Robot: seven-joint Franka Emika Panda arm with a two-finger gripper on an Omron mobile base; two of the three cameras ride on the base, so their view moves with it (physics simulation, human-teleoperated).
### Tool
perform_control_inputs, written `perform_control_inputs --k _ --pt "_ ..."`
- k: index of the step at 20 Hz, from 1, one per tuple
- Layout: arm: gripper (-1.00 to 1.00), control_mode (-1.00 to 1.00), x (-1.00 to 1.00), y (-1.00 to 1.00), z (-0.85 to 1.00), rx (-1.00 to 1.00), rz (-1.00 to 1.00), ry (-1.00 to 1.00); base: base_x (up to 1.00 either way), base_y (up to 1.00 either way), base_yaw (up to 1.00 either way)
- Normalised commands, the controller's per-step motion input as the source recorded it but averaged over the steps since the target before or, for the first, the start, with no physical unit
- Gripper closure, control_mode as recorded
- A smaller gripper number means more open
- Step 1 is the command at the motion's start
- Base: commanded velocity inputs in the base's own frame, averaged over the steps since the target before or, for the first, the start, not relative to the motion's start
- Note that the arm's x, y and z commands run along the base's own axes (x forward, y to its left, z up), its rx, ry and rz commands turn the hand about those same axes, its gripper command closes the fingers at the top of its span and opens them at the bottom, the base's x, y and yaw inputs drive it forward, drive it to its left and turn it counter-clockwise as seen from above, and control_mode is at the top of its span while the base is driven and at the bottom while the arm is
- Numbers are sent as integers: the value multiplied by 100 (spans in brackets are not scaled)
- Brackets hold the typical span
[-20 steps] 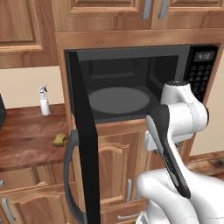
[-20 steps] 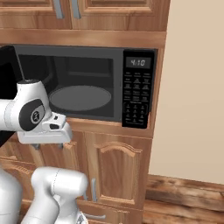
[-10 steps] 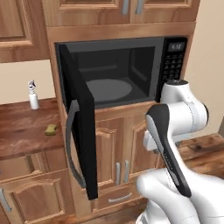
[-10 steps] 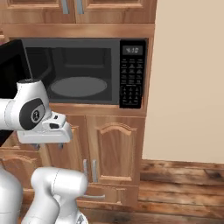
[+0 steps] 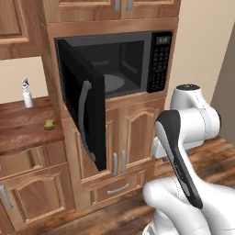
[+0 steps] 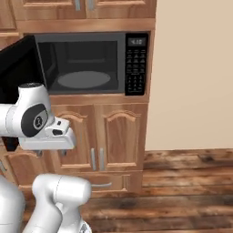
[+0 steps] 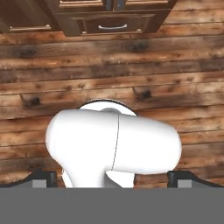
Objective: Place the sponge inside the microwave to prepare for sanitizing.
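The black microwave [image 5: 137, 55] is built in among wooden cabinets, and its door [image 5: 85, 110] hangs wide open to the left. The round turntable [image 6: 84, 78] inside is bare. The small yellow-olive sponge [image 5: 49, 124] lies on the wooden counter [image 5: 23, 133] left of the door. My gripper [image 6: 51, 153] hangs folded close to the arm, low in front of the lower cabinets and far from the sponge. In the hand view the gripper [image 7: 113, 179] points down at the plank floor, and its fingertips [image 7: 43, 178] stand wide apart, open, with nothing between them.
A white spray bottle [image 5: 27, 94] stands at the back of the counter. Cabinet doors and a drawer [image 6: 102, 184] sit below the microwave. A plain beige wall [image 6: 191, 73] lies to the right, above wooden floor [image 6: 182, 191].
The whole picture has shifted: the base has driven back and left while turning right, so microwave and counter sit further left. The arm keeps its folded pose and the gripper stays open.
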Motion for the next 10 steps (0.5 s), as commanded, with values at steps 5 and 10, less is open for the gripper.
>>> perform_control_inputs --k 5,10 --pt "-100 100 0 0 0 0 0 0 -55 65 0" --pt "-100 100 0 0 0 0 0 0 -58 68 0"
